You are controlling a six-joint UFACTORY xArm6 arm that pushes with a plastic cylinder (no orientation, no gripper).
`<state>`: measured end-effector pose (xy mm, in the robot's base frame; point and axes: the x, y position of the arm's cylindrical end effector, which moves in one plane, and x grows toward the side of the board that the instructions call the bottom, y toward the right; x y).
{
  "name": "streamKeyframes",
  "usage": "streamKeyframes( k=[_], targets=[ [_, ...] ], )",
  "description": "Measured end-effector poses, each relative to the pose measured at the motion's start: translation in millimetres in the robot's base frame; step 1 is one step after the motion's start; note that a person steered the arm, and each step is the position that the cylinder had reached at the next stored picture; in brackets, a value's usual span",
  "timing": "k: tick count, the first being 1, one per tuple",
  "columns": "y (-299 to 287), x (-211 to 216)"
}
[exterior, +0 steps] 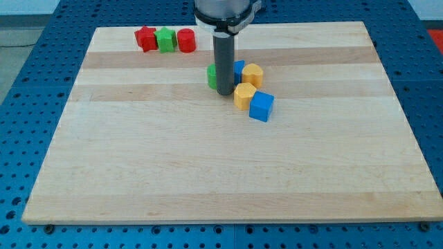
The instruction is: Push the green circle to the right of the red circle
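Green circle: green round block [211, 76], mostly hidden behind my rod, touching my tip's left side.
My tip: dark rod end [225, 93], bare, gripping nothing.
Red circle: red round block [186, 40], up-left of my tip, well apart.
Near red circle: green block [165, 39], red block [145, 38] further left.
Right of my tip: blue block [239, 70], yellow blocks [252, 74] [243, 96], blue cube [261, 106].
Surface: pale wooden board [208, 173].

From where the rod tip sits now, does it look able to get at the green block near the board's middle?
Probably yes: my tip stands right beside the green block, on its right, with nothing visible between them.
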<state>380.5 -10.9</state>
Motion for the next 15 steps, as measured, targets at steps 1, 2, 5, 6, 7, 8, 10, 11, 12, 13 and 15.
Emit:
streamKeyframes(
  k=[1,2,5,6,7,8,10,11,12,13,15],
  targets=[
    [-0.3,-9.9],
    [-5.8,-13.0],
    [-33.4,-21.4],
    [-32.7,-32.9],
    [-32.7,-52.5],
    [-32.7,-72.3],
    [-47.5,-74.3],
    [-50.2,-74.3],
    [-46.3,-77.5],
    [-46.0,-91.7],
    [-46.0,-100.0]
  ],
)
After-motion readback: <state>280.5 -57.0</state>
